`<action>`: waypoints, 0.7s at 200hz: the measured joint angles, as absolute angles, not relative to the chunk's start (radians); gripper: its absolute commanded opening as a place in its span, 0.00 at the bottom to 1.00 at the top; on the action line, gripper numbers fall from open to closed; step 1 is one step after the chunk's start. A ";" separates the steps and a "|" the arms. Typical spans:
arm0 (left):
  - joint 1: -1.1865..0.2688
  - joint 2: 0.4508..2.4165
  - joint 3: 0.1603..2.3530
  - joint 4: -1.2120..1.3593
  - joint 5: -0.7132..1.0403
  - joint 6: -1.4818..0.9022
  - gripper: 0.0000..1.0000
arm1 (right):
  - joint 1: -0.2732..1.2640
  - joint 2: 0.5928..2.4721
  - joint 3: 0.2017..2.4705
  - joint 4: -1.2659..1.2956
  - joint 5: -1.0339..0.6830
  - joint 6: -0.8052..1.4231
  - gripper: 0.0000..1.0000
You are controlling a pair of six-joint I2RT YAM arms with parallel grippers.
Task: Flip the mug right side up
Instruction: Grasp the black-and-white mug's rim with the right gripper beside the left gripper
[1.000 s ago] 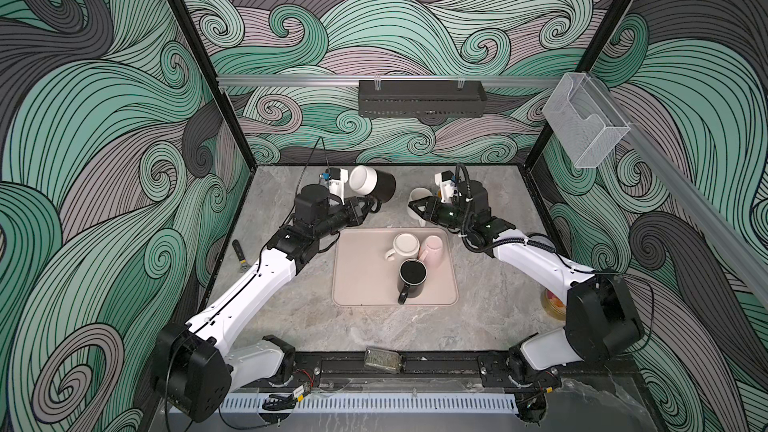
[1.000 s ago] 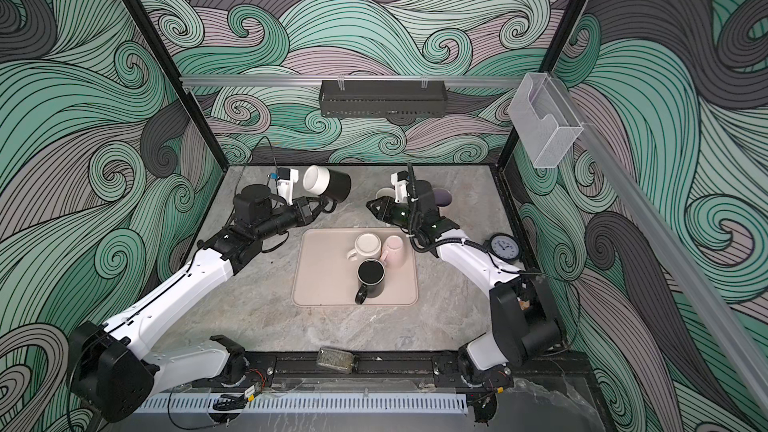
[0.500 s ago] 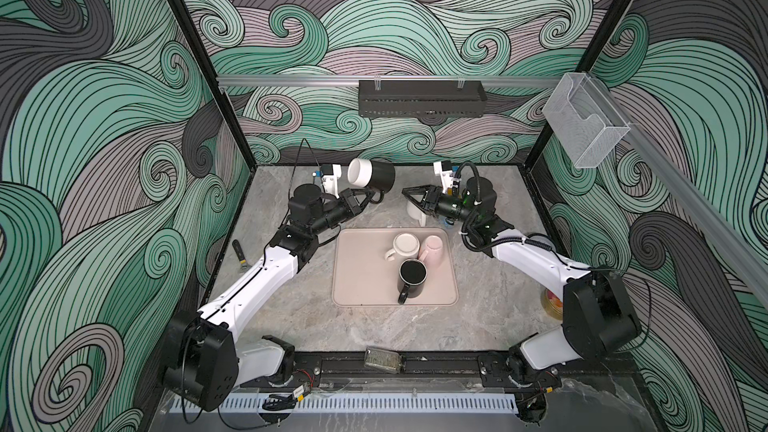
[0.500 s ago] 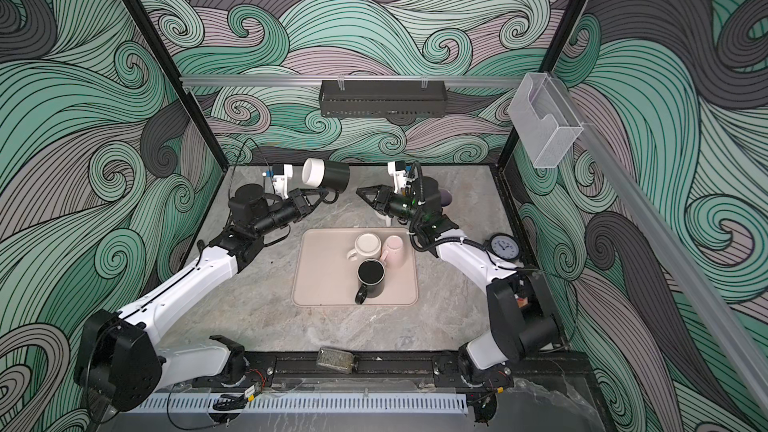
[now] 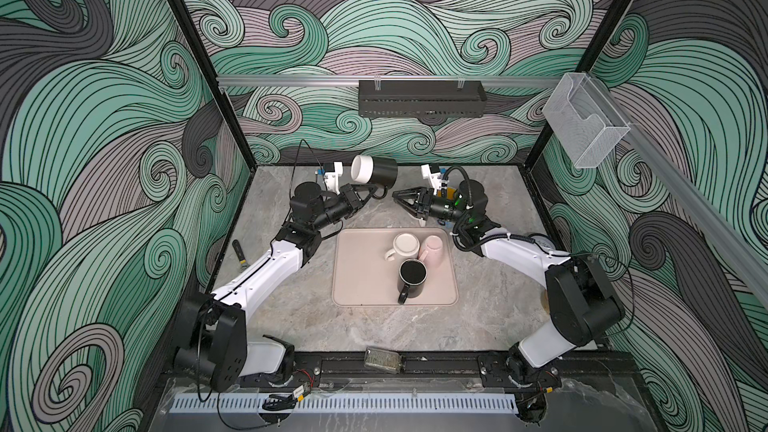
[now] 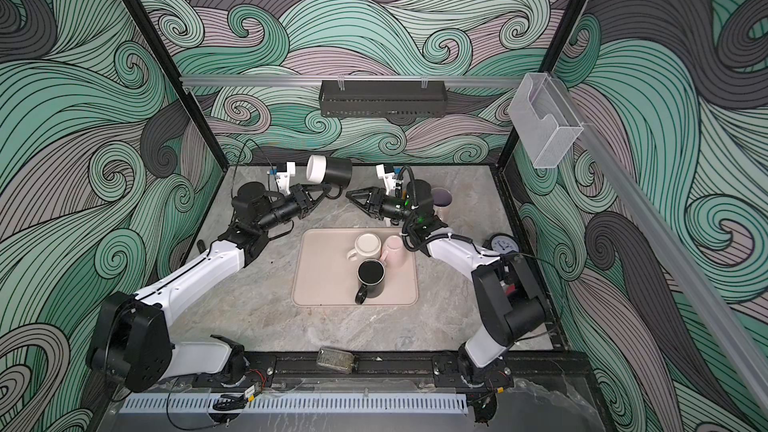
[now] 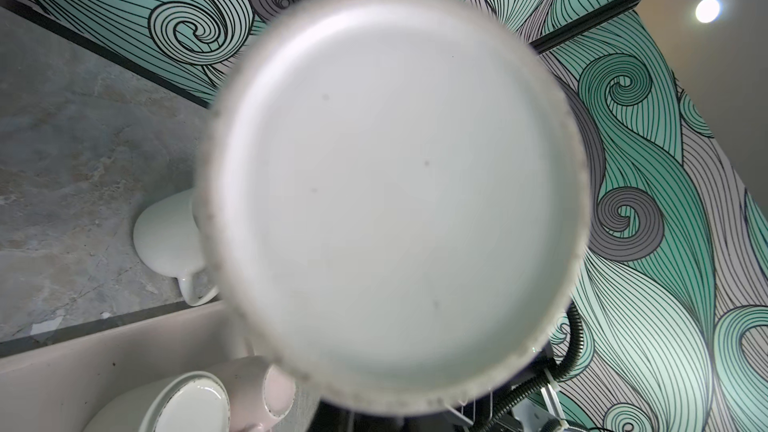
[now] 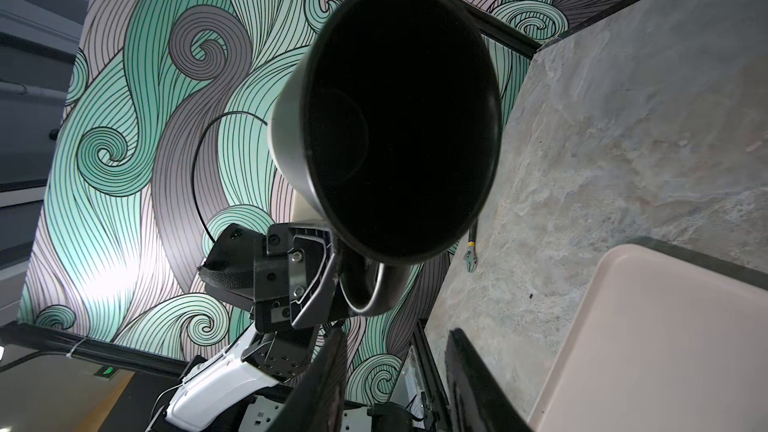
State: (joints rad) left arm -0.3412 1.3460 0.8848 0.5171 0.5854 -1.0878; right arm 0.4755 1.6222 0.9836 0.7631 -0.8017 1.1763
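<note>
The black mug (image 5: 380, 170) (image 6: 334, 170) hangs in the air above the back of the table, tipped on its side. Its white base (image 7: 395, 168) faces the left wrist camera and hides my left gripper's jaws there. Its dark mouth (image 8: 403, 118) faces the right wrist camera, with the handle (image 8: 374, 292) pointing down. My left gripper (image 5: 375, 192) (image 6: 331, 190) is shut on that handle. My right gripper (image 5: 395, 197) (image 6: 350, 195) (image 8: 395, 367) is open and empty, level with the handle and a short gap to its right.
A beige tray (image 5: 357, 284) in the middle holds an upside-down white mug (image 5: 405, 245), a pink mug (image 5: 434, 249) and an upright black mug (image 5: 412, 278). Another white mug (image 7: 166, 234) stands behind the tray. A clock (image 6: 503, 243) lies right, a small tool (image 5: 240, 252) left.
My left arm has lifted the black mug higher and farther back, still by its handle. My right gripper has risen higher, spread its jaws and turned toward the mug.
</note>
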 measured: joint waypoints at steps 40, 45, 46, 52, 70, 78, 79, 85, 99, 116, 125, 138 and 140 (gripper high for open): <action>-0.342 1.390 0.885 0.588 0.612 -1.146 0.00 | 0.483 1.686 1.000 0.839 -0.812 1.250 0.41; -0.342 1.392 0.885 0.596 0.614 -1.150 0.00 | 0.483 1.695 1.005 0.849 -0.812 1.260 0.40; -0.342 1.393 0.885 0.598 0.614 -1.151 0.00 | 0.483 1.696 1.005 0.850 -0.812 1.261 0.40; -0.342 1.393 0.885 0.605 0.614 -1.155 0.00 | 0.483 1.703 1.010 0.865 -0.813 1.272 0.40; -0.344 1.393 0.885 0.621 0.614 -1.163 0.00 | 0.483 1.720 1.021 0.907 -0.813 1.307 0.38; -0.347 1.393 0.885 0.628 0.614 -1.165 0.00 | 0.483 1.729 1.027 0.929 -0.813 1.324 0.36; -0.347 1.393 0.885 0.629 0.614 -1.165 0.00 | 0.483 1.730 1.028 0.933 -0.813 1.327 0.36; -0.351 1.393 0.885 0.635 0.614 -1.166 0.00 | 0.483 1.737 1.035 0.952 -0.812 1.342 0.34; -0.362 1.394 0.885 0.646 0.615 -1.169 0.00 | 0.483 1.755 1.046 0.994 -0.811 1.372 0.33; -0.371 1.398 0.885 0.660 0.609 -1.171 0.00 | 0.483 1.775 1.054 1.034 -0.812 1.407 0.30; -0.371 1.404 0.885 0.669 0.607 -1.171 0.00 | 0.483 1.782 1.055 1.052 -0.811 1.425 0.29; -0.373 1.411 0.885 0.675 0.604 -1.172 0.00 | 0.483 1.789 1.055 1.066 -0.808 1.444 0.28; -0.374 1.412 0.885 0.675 0.603 -1.172 0.00 | 0.483 1.790 1.055 1.068 -0.807 1.448 0.28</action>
State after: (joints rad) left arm -0.3737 1.4124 0.8848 0.6750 0.6029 -1.1717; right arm 0.4831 1.7897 1.0546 1.0683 -0.8074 1.4479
